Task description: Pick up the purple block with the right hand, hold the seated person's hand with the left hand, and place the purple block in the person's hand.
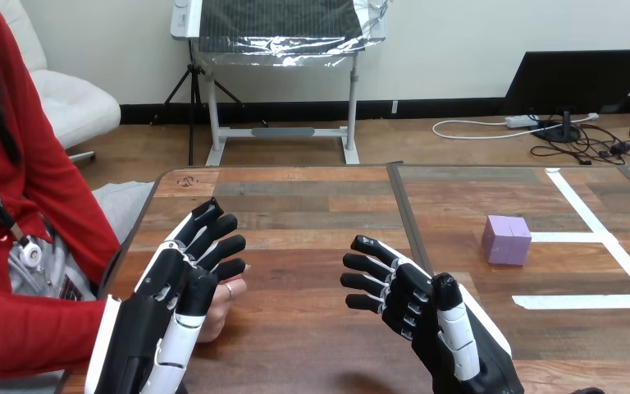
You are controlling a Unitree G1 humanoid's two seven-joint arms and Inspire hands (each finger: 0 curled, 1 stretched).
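In the head view, a purple block [506, 240] sits on the wooden table [312, 205] to the right, untouched and well apart from the robot's right hand [414, 308], which hovers low over the table with fingers relaxed, spread and empty. At the left edge, the robot's left hand [172, 287] is held with straight fingers in the air above the person's hand [223, 305], not visibly curled round it. The pick-up looks not yet begun; next, the right hand likely needs to reach forward and right to close on the block.
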